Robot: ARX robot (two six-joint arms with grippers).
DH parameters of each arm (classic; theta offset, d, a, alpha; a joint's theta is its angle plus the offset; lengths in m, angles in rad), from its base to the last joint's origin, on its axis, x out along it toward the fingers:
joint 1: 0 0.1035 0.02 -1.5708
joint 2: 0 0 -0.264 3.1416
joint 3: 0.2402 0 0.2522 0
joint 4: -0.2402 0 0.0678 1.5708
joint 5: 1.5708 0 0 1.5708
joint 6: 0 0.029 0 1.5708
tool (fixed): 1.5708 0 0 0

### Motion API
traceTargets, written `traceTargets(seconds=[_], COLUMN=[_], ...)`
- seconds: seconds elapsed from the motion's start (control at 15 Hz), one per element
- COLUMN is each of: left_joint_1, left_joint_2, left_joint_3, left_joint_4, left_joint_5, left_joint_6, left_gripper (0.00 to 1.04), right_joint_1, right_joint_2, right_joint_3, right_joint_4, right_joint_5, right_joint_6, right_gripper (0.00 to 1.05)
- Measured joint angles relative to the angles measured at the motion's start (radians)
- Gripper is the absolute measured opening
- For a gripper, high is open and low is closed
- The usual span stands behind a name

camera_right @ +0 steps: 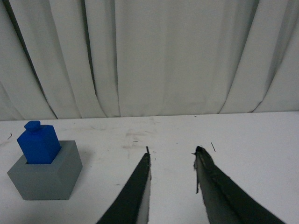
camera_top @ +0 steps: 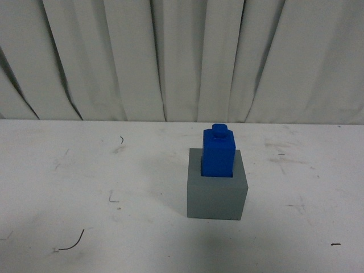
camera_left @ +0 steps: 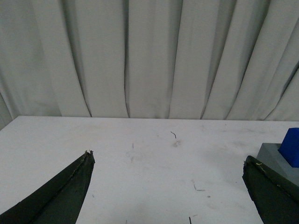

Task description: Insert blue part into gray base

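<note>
The blue part (camera_top: 219,152) stands upright in the square recess of the gray base (camera_top: 217,196), its stud on top, its upper half above the rim. Both show in the right wrist view, blue part (camera_right: 39,143) in gray base (camera_right: 45,177), well apart from my open, empty right gripper (camera_right: 172,151). In the left wrist view my left gripper (camera_left: 167,158) is open wide and empty over bare table; the gray base (camera_left: 275,157) and a corner of the blue part (camera_left: 292,147) show just past one finger. Neither gripper shows in the front view.
A white table (camera_top: 85,182) with scuffs and small dark marks holds the base. A pleated white curtain (camera_top: 182,57) hangs along the table's far edge.
</note>
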Motion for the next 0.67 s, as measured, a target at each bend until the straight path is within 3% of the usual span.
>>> traceTargets(seconds=[0.4,0.67], left_joint_1=[0.0,0.0], left_joint_2=[0.0,0.0], left_joint_3=[0.0,0.0], left_joint_4=[0.0,0.0], left_joint_5=[0.0,0.0], left_joint_6=[0.0,0.0], left_gripper=[0.98,0.98], right_joint_1=[0.0,0.0], right_joint_2=[0.0,0.0], right_joint_3=[0.0,0.0], right_joint_4=[0.0,0.0], right_joint_5=[0.0,0.0], right_joint_6=[0.0,0.0], right_gripper=[1.0,0.98])
